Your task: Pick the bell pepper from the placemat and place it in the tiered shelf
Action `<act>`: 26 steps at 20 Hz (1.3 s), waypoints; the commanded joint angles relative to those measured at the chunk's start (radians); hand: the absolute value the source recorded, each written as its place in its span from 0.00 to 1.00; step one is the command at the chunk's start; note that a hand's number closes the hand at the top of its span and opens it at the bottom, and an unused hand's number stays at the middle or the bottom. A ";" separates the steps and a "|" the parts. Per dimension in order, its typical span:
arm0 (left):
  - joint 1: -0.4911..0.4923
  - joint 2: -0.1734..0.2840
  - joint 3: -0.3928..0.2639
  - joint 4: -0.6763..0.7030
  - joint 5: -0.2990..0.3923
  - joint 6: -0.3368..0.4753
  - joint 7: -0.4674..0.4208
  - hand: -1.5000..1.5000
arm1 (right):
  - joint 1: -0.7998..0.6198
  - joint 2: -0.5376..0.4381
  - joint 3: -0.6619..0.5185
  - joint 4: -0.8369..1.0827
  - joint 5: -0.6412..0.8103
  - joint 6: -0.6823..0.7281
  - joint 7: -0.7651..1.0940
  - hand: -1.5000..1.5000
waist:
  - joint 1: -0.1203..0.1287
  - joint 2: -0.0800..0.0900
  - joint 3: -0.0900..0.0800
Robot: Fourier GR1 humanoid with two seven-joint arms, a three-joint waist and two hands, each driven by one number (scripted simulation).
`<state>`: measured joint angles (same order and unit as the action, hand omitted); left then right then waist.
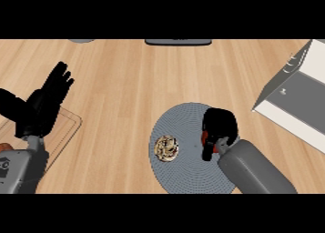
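Nearest the robot, the right forearm enters from the lower right and ends over the round grey placemat. The right hand sits on the mat's right half, its fingers curled downward. Red shows at the hand's left edge, between thumb and fingers: this is read as the bell pepper, almost wholly hidden beneath the palm. The hand appears closed round it. Whether the pepper rests on the mat or is already clear of it cannot be told from this view, nor can its long axis.

On the same mat, just left of the hand and apart from it, lies a small round brown item. It is not part of the task.

At the left edge, the left hand stands with fingers straight and raised, holding nothing, above a faint rectangular tray outline. It is at rest and well apart from the mat.

Further off, the tiered shelf occupies the right side of the counter, white with grey inner surfaces. It lies forward and to the right of the right hand. The right hand is plainly the nearer of the two to both pepper and shelf. The coming move therefore runs up and rightward, from mat to shelf opening, and the shelf's near white edge is the part to clear.

At the far edge, a dark flat object is partly in view.
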<state>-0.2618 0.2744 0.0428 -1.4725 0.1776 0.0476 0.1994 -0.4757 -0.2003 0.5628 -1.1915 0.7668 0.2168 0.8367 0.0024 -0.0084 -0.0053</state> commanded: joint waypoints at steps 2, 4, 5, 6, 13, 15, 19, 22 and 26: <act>-0.017 0.002 0.028 -0.005 -0.009 -0.006 0.024 0.50 | 0.021 0.042 0.005 -0.002 0.107 -0.036 -0.036 1.00 | -0.001 0.008 0.005; 0.044 -0.014 0.011 -0.041 -0.006 0.001 0.012 0.50 | 0.155 -0.047 0.083 -0.183 0.085 -0.050 -0.140 1.00 | -0.013 0.003 0.005; 0.034 -0.002 0.015 -0.021 -0.013 0.002 0.009 0.50 | 0.212 -0.040 0.171 -0.273 0.081 -0.044 -0.194 1.00 | -0.038 -0.006 0.005; 0.039 -0.010 0.010 -0.028 -0.016 0.015 0.021 0.50 | 0.254 -0.033 0.255 -0.292 0.087 -0.044 -0.265 1.00 | -0.041 -0.012 0.006; 0.061 0.010 0.036 -0.017 -0.018 0.016 0.006 0.50 | 0.470 -0.217 0.528 -0.663 0.115 -0.123 -0.505 1.00 | -0.089 -0.026 0.006; 0.054 0.008 0.044 -0.017 -0.013 0.023 0.013 0.50 | 0.532 -0.279 0.500 -0.807 0.071 -0.194 -0.550 1.00 | -0.100 -0.020 0.008; 0.084 0.032 0.065 -0.036 -0.005 0.012 0.011 0.50 | 0.650 -0.385 0.458 -1.074 0.028 -0.303 -0.581 1.00 | -0.099 -0.023 0.009; 0.098 0.018 0.065 -0.021 -0.011 0.015 -0.026 0.50 | 0.710 -0.444 0.412 -1.258 -0.003 -0.345 -0.583 1.00 | -0.106 -0.017 0.007; 0.117 0.000 0.042 -0.045 -0.020 0.021 -0.021 0.50 | 0.807 -0.549 0.303 -1.440 -0.051 -0.407 -0.570 1.00 | -0.094 -0.011 0.007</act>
<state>-0.1682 0.2881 0.0983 -1.5072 0.1673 0.0648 0.1918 0.2312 -0.6493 0.9320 -2.3313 0.7788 -0.1538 0.2426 -0.0973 -0.0248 0.0021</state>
